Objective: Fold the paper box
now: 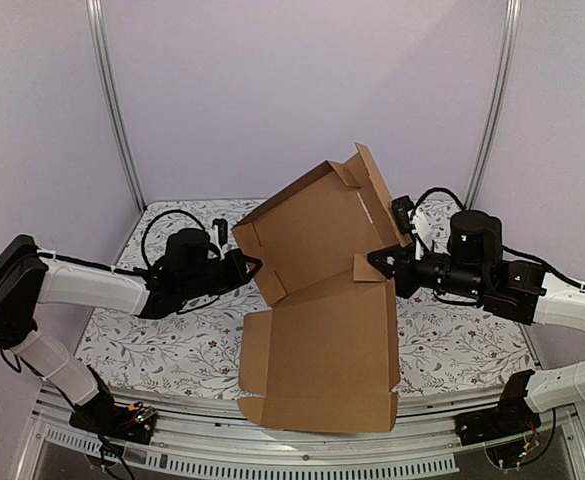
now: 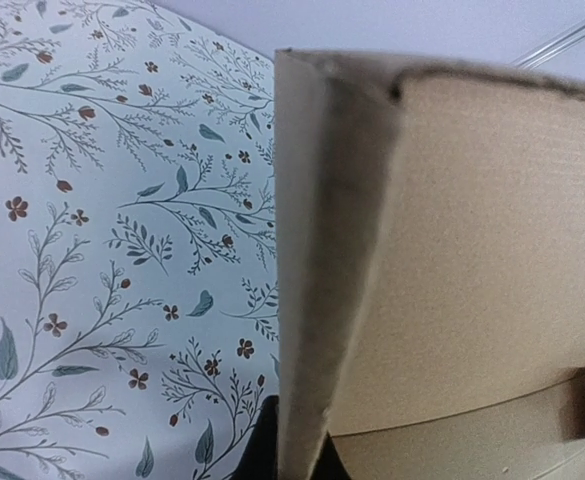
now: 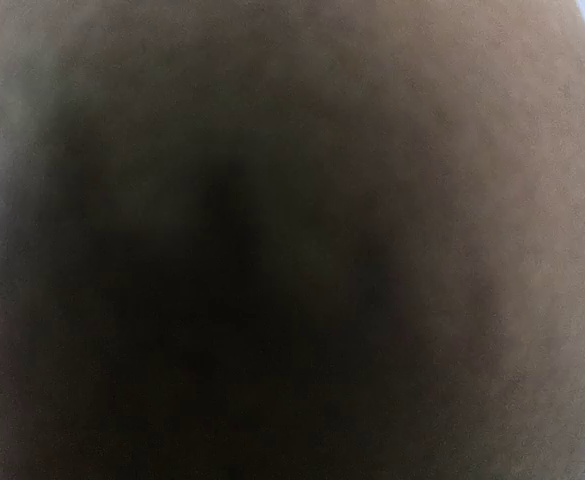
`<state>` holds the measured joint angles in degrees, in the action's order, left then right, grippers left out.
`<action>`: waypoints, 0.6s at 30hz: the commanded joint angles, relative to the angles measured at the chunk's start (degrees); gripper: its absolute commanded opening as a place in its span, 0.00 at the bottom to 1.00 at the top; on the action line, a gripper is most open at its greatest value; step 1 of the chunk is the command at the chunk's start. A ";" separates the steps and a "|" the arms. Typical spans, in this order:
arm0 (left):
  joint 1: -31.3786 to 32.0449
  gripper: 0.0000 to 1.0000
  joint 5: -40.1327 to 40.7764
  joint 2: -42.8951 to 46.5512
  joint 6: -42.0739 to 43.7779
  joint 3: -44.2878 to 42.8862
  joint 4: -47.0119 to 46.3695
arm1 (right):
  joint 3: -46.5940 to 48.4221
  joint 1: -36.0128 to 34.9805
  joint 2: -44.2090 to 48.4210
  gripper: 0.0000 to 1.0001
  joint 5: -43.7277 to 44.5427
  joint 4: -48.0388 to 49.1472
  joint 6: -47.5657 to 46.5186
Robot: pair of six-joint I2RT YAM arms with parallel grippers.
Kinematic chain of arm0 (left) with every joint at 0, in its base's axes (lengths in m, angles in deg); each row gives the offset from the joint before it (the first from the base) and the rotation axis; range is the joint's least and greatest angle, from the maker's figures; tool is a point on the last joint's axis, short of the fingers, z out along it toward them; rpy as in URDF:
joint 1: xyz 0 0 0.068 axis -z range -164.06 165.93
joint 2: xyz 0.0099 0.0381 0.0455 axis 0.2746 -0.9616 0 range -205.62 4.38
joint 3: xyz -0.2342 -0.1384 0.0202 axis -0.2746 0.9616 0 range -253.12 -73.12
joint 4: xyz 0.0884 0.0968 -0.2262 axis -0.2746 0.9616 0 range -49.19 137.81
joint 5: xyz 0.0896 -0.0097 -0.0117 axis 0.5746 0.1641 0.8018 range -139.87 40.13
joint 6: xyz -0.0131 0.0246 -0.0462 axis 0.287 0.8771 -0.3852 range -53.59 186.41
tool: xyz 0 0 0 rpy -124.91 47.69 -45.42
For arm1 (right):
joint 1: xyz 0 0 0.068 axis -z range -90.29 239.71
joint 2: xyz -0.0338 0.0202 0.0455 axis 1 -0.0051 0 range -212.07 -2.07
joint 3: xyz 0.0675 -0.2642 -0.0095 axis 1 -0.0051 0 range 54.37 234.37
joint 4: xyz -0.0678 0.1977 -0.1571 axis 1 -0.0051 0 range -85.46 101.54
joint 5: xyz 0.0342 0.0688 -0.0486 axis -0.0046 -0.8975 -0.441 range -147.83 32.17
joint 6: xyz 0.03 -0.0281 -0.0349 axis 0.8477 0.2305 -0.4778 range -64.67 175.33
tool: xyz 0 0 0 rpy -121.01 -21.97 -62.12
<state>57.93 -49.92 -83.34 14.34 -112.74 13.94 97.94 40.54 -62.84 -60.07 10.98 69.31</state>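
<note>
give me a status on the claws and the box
Left claw shut on box left flap. Right claw shut, against right side, grip unclear. Box half folded, far panel raised. No obstruction seen.

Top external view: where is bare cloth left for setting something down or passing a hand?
Bare floral cloth lies front-left, between the left arm and the paper box, and front-right, between the box and the right arm. The middle is crowded: the box fills it, left hand and right hand at its edges.
</note>
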 commanded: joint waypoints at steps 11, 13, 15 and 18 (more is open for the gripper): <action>-2.52 0.00 -2.36 4.44 8.14 -5.66 5.05 | 5.12 -0.45 4.08 0.07 5.80 -15.84 -5.81; -2.78 0.00 -1.64 4.62 9.55 -5.65 5.96 | 6.09 -0.48 5.31 0.09 6.31 -17.51 -6.19; -2.87 0.00 -0.79 4.74 11.25 -5.74 6.63 | 7.29 -0.49 6.56 0.11 6.79 -19.81 -6.81; -3.06 0.00 -0.28 4.83 14.30 -6.09 7.45 | 8.69 -0.46 8.19 0.17 7.34 -23.57 -8.19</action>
<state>56.62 -52.11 -79.71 22.86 -117.94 18.81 104.23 39.60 -57.35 -57.76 -2.77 64.68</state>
